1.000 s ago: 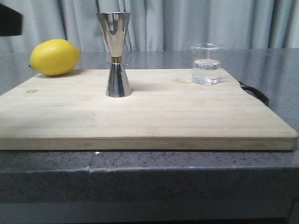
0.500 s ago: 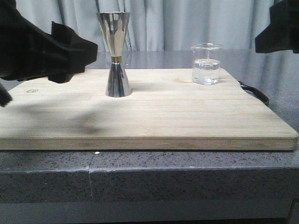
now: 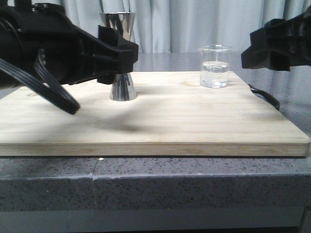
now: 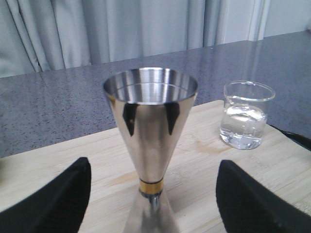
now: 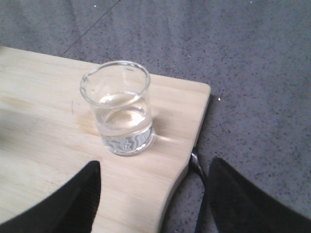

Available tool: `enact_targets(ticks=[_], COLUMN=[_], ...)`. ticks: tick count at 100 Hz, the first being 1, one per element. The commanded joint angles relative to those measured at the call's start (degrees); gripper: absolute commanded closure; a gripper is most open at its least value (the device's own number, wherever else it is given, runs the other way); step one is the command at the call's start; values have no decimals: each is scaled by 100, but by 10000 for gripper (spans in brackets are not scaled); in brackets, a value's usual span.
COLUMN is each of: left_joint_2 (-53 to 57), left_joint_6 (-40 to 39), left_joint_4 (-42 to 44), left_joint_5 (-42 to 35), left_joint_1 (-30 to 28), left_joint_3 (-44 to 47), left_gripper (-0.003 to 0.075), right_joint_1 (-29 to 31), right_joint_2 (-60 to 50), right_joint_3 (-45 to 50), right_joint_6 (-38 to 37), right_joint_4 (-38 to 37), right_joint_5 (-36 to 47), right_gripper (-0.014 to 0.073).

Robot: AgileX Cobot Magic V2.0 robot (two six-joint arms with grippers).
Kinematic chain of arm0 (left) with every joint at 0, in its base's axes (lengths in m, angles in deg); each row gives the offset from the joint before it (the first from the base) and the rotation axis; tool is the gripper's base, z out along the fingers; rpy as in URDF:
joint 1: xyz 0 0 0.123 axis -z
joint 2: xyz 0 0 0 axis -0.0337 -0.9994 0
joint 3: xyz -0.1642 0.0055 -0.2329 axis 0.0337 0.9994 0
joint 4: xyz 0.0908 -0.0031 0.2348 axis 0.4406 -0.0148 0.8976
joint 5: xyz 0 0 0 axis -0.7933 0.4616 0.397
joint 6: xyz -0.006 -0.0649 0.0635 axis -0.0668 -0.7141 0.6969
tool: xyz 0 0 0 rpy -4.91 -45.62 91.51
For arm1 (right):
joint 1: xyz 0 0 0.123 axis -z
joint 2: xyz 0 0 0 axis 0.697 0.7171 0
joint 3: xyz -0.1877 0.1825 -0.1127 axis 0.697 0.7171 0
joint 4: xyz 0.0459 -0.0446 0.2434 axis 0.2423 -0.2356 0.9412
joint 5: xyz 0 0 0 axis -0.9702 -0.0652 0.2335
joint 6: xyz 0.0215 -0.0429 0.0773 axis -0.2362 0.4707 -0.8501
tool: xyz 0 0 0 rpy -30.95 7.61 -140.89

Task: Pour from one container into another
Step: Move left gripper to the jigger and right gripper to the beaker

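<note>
Supporting everything is the grey speckled stone table, and on it lies the pale rectangular wooden cutting board. Both black grippers flank the board with jaws apart and empty. The left gripper straddles the tall polished steel hourglass jigger with a gold waist band, which stands upright between its fingers, untouched. The right gripper faces the small clear glass beaker, upright and part-filled near the board's far right corner. The beaker lies ahead and left of the right jaws' centre, so the left arm is judged nearer for the grasp.
</note>
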Motion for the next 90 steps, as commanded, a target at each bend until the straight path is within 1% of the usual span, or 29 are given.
enact_targets(ticks=[1,34,49,71,90], left_joint_2=[34,-417,-481,-481,-481], left_joint_6=[-103,-114,-114,-114,-114], left_joint_4=[77,88,77,67,67], left_joint_5=[-454,-453,-443,-407,-407], left_joint_1=[42,-28,-127,-161,-161], left_joint_3=[-227,-684,-737,-737,-737], left_gripper=[219,229,307,395,496], right_joint_1=[0,0,0,0,-10], right_joint_2=[-51,-51,52,454,666], right_joint_3=[-194,-194,-194,-194,-194], right_joint_6=[47,47,47,47,37], right_joint_4=[-96,-200,-223,-223,-223], right_joint_5=[639,897,1058,1256,1448], right_gripper=[167,167,168,168,168])
